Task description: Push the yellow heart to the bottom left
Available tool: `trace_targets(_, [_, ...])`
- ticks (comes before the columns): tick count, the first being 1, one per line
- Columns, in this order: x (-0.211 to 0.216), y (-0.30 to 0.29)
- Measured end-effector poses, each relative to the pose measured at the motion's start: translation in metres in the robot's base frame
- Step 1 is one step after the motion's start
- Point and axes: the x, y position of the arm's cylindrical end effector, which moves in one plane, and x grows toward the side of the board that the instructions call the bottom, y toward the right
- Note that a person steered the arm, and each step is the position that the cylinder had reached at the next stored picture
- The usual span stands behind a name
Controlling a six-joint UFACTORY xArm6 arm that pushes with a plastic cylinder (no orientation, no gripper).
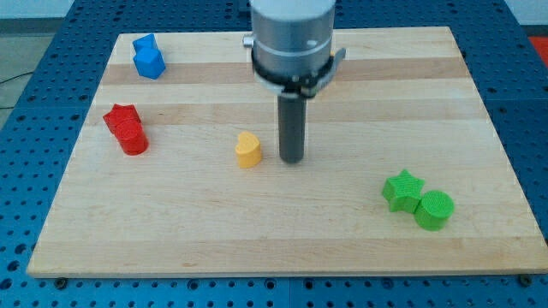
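The yellow heart lies a little left of the board's middle. My tip rests on the board just to the heart's right, a small gap apart from it. The dark rod rises from the tip to the arm's grey body at the view's top centre.
Two blue blocks sit touching at the top left. Two red blocks sit touching at the left. A green star and a green cylinder touch at the lower right. The wooden board lies on a blue perforated table.
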Motion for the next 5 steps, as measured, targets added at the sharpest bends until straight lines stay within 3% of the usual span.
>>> trace_targets(2, [0.085,-0.215])
trace_targets(3, [0.071,-0.173])
trace_targets(4, [0.03,-0.174])
trace_targets(5, [0.038,-0.237])
